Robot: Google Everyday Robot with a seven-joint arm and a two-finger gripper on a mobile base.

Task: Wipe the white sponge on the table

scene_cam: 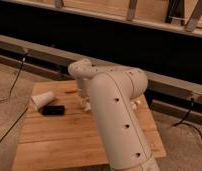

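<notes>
1. One white robot arm (119, 125) stands nearest the camera. It rises past the near edge and hides the middle and right of the table.
2. One table (54, 142): its near left part is bare planks, open out to the near and left edges.
3. One gripper (86, 104) hangs over the far middle of the table, close to the top. I cannot tell whether it is spread or pressed together.
4. One white cup (42, 100) lies on its side near the far left corner.
5. One black block (53, 110) lies just beside the cup, on its near side.
6. One white sponge (136, 103) shows as a small cream bit at the arm's right flank, toward the far right edge. It is partly hidden and apart from the gripper.
7. One small orange thing (70, 91) lies by the far edge, between the cup and the gripper.
</notes>
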